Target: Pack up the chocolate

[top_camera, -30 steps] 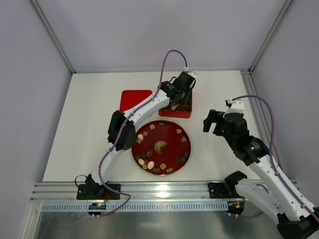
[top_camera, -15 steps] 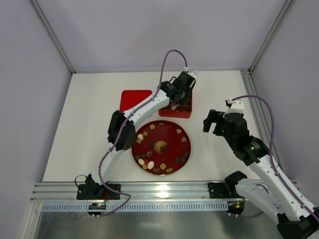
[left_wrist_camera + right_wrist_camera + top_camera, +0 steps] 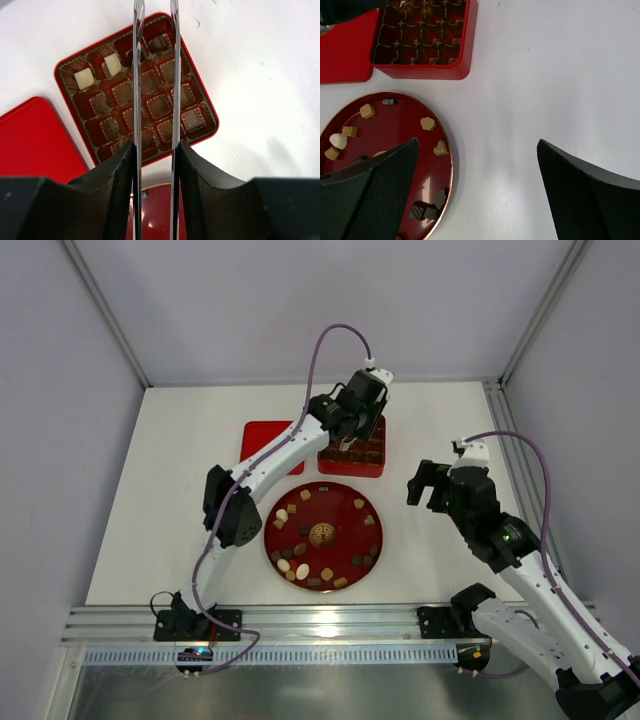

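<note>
As the left arm reaches higher and further out than it did a second ago, the left tool point(image 3: 346, 443) has come up off the box point(image 3: 350, 470) and hangs over its far cells. Its two thin blades stand a narrow slit apart, a shade wider than before, with nothing pinched between them. That reads to me as a drop just finished: a dark piece sits in a far-row cell right under the blades, so the arm looks free to head back for another. Over on the other side, the right tool point(image 3: 477, 150) hasn't budged, its fingers spread wide and empty above the bare bench point(image 3: 180, 490), just beside the plate point(image 3: 345, 530).

Now the chocolate point(image 3: 302, 570). Only a few pieces are packed: two cream-white squares side by side in the box's corner cells and that dark one, possibly a second dark piece next to it, hard to tell behind the blade. Most cells show only their ribbed liners. The bulk is on the round red plate, scattered in a loose ring around the gold emblem point(image 3: 322, 533): tan squares and hearts, pale ovals, dark blocks, some touching their neighbours. The red lid point(image 3: 265, 440) lies flat left of the box. Early days, I'd judge, with plenty left to carry
</note>
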`<action>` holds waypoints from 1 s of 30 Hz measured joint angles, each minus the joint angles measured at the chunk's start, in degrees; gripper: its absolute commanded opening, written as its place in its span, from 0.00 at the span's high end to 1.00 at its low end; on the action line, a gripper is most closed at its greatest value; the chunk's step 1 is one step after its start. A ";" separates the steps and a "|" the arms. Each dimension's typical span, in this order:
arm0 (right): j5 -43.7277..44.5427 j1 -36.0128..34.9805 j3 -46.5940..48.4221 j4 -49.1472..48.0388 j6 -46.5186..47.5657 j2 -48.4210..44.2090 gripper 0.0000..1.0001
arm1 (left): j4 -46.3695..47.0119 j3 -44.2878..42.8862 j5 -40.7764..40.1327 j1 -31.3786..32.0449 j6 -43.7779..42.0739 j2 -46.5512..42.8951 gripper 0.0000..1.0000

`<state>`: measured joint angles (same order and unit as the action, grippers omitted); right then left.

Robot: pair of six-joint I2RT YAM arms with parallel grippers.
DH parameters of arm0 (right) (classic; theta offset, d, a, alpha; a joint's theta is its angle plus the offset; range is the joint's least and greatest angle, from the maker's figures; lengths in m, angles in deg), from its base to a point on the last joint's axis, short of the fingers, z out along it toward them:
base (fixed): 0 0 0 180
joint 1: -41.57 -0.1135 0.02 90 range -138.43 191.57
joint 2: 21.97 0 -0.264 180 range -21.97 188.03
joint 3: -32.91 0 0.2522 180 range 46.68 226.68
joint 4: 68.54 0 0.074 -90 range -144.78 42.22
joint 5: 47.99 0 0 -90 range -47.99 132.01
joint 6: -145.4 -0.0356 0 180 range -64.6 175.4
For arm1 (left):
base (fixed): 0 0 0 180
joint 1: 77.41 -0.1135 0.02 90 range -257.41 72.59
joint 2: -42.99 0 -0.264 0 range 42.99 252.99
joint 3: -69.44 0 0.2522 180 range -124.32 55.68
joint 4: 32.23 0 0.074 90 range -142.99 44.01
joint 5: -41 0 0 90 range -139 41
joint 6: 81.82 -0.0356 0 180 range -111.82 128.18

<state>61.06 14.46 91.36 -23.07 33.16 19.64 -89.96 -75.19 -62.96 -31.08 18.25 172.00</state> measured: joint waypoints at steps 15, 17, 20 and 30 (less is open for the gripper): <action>-2.99 0.02 -2.29 -3.48 -0.68 2.19 0.00 | -1.81 31.26 2.51 0.00 6.54 -30.62 0.63; -3.50 0.02 -2.62 -4.02 -0.83 2.51 0.00 | -3.08 35.85 2.75 0.00 6.99 -34.40 0.63; -4.02 0.02 -3.26 -4.96 -0.96 2.80 0.00 | -5.42 42.25 3.30 0.00 7.58 -40.35 0.63; -5.42 0.13 -5.92 -6.69 -1.84 4.31 0.00 | -14.23 56.26 6.54 0.00 8.37 -56.02 0.63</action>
<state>55.64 14.59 85.44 -29.76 31.32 23.94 -104.19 -18.93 -56.42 -31.08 26.62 115.98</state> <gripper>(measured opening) 0.996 0.373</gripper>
